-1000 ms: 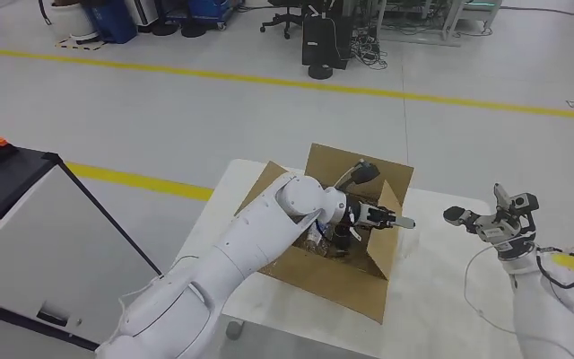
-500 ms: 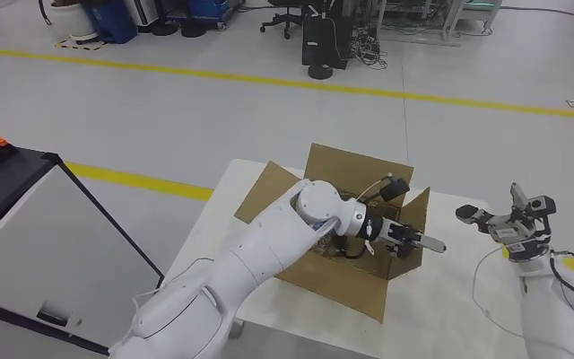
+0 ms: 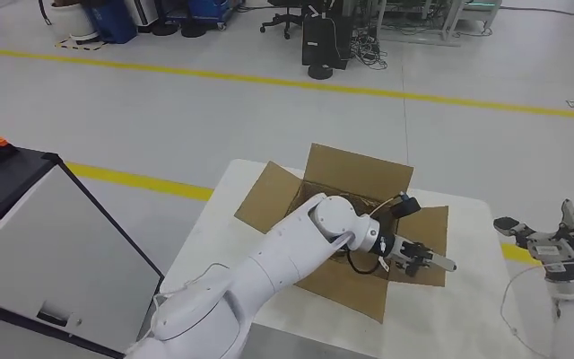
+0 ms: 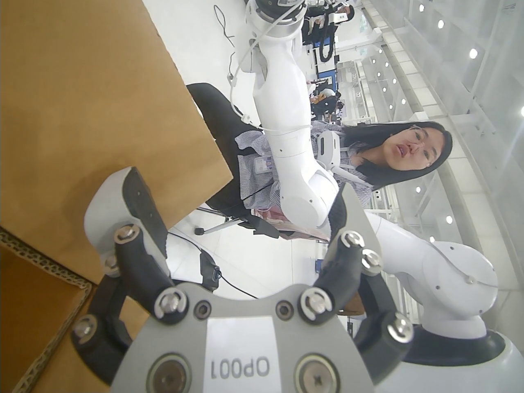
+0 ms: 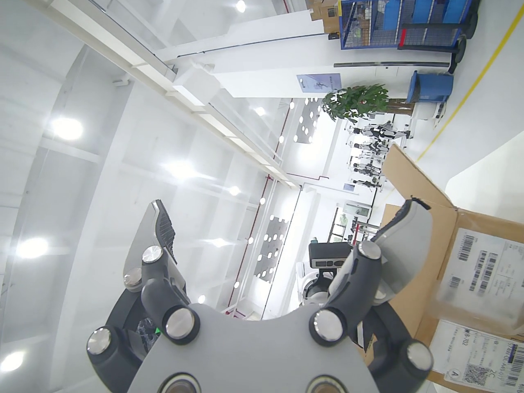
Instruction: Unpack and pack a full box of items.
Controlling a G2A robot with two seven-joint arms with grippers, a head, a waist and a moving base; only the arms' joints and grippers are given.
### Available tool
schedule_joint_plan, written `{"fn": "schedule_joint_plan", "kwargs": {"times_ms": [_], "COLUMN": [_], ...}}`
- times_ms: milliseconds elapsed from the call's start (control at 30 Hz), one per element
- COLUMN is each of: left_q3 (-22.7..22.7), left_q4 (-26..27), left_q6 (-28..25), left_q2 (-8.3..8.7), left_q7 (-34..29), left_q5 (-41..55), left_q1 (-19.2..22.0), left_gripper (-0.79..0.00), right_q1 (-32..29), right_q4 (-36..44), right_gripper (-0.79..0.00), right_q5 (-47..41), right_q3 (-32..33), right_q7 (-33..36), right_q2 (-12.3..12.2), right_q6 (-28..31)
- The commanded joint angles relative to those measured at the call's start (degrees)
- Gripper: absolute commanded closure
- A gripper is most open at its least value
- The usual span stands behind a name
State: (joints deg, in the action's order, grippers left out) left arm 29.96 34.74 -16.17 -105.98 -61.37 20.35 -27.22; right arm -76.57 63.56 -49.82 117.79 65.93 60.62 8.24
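Note:
An open cardboard box [image 3: 359, 175] stands on the white table [image 3: 224, 224], its flaps spread outward. My left arm lies across the box's opening and hides the inside. My left gripper [image 3: 430, 263] is over the right-hand flap [image 3: 432, 226], which lies nearly flat. In the left wrist view this gripper [image 4: 245, 206] is open with nothing between its fingers, and one finger [image 4: 137, 196] is against the flap's edge [image 4: 82, 83]. My right gripper [image 3: 538, 235] hovers off the table's right side, apart from the box. It is open and empty [image 5: 286, 222], and the labelled box wall [image 5: 470, 222] stands beside it.
A white cabinet with a black top [image 3: 54, 242] stands on the floor to the left of the table. Bare table surface [image 3: 448, 314] lies in front of and to the right of the box. The table's right edge is close to my right gripper.
My left gripper swept rightward out of the box and pushed the right flap down flat. My right arm drew back toward the right edge of the view.

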Motion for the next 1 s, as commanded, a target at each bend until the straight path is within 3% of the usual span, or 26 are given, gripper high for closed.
{"fn": "schedule_joint_plan", "kwargs": {"times_ms": [0,300,533,767,967], "left_q3": [-0.53,-3.47,-1.91,1.31,1.61], "left_q4": [-1.59,-7.89,-9.23,-8.71,-9.98], "left_q6": [0.27,3.09,2.08,0.29,1.53], "left_q2": [-0.87,-3.89,-5.01,-4.05,-1.76], "left_q7": [0.24,7.12,7.92,7.43,13.6], "left_q5": [-0.02,-6.63,-5.6,-5.82,-15.49], "left_q1": [0.25,2.04,3.55,7.36,10.34], "left_gripper": [-0.785,-0.785,-0.785,-0.785,-0.785], "right_q1": [-0.32,-0.85,-0.45,0.65,1.76], "right_q4": [0.29,0.47,0.03,-0.25,-0.24], "right_gripper": [-0.785,-0.785,-0.785,-0.785,-0.785], "right_q5": [0.0,-0.24,0.23,0.79,1.35], "right_q3": [-0.06,-0.94,-1.81,-3.46,-5.17], "right_q7": [-0.2,-0.25,-0.35,-0.29,-0.42], "right_q2": [-0.03,-0.14,-0.29,-0.36,-0.36], "right_q6": [-0.03,-0.32,-0.3,-0.69,-0.76]}}
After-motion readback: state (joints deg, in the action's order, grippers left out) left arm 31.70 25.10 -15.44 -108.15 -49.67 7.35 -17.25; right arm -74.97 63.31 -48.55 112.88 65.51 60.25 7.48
